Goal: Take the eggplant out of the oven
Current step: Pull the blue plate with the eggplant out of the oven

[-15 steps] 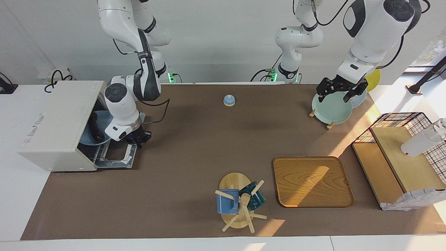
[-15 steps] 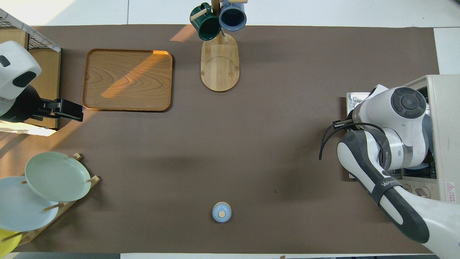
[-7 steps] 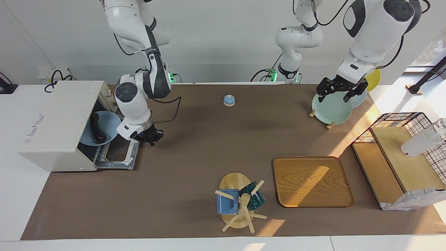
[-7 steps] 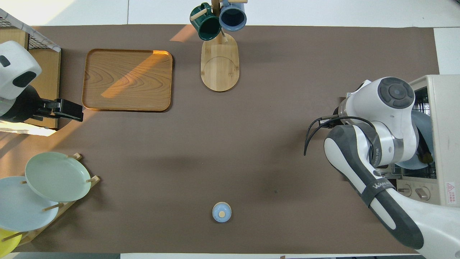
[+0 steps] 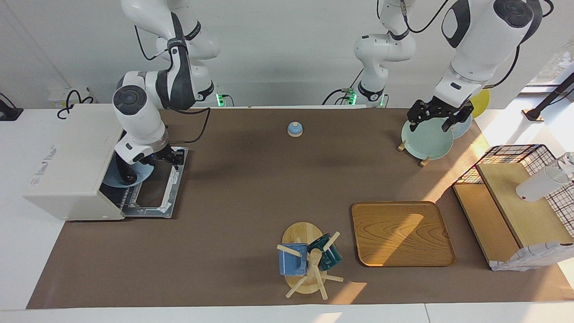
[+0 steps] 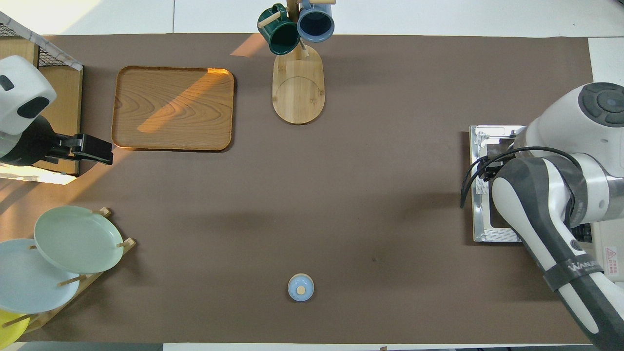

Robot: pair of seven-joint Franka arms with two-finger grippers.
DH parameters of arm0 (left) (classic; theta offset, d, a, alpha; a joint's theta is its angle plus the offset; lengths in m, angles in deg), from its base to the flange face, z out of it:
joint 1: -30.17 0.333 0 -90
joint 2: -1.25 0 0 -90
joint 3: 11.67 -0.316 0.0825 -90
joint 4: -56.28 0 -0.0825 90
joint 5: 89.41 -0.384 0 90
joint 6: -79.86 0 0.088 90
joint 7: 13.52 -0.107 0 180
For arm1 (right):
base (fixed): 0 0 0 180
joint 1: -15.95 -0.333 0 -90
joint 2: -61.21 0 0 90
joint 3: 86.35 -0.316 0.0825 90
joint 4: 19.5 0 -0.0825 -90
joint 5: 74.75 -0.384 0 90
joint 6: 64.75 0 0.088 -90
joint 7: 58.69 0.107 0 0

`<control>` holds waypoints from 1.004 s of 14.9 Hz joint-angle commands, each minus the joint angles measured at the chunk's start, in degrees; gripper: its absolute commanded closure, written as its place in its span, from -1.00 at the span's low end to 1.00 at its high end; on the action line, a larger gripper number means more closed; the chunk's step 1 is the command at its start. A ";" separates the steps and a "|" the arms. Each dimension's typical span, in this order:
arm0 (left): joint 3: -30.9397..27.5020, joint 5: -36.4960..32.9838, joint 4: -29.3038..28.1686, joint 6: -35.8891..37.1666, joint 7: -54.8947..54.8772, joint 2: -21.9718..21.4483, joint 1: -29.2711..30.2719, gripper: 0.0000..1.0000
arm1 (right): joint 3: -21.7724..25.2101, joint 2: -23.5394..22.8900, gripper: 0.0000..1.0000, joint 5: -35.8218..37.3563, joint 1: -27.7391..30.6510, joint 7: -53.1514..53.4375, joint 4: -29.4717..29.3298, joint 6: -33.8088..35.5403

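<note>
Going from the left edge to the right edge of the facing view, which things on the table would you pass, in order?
oven → blue bell → mug tree → wooden tray → pale green plate → wire basket

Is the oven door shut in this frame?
No. The oven has its door dropped flat onto the table, with a blue plate visible at the opening.

Bright, uneven room light. Warm sunlight slants across the rectangular wooden tray [image 5: 402, 233] at the left arm's end. Soft arm shadows; focus sharp.
</note>
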State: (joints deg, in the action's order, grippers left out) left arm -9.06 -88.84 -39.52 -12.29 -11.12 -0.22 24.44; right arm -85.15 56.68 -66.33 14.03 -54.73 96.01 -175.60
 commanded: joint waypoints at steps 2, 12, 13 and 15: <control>0.20 -1.01 0.27 0.39 -0.29 -0.28 0.28 -1.00 | -0.68 1.90 -0.39 1.42 2.96 -0.44 5.32 -3.12; 0.11 -0.93 0.27 0.39 -0.20 -0.28 0.28 -1.00 | -0.68 4.01 1.00 6.14 4.13 -6.33 11.58 -8.94; 0.11 -1.01 0.27 0.39 -0.20 -0.28 0.28 -1.00 | -0.68 4.01 1.00 7.65 2.81 -6.07 11.31 -8.85; 0.20 -0.93 0.27 0.39 -0.20 -0.28 0.28 -1.00 | -0.94 3.75 1.00 7.93 2.36 -6.07 10.87 -8.94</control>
State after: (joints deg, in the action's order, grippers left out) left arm -9.06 -88.84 -39.52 -12.29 -11.12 -0.22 24.44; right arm -85.64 59.58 -59.64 16.73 -60.59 105.44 -183.11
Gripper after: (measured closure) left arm 0.000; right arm 0.965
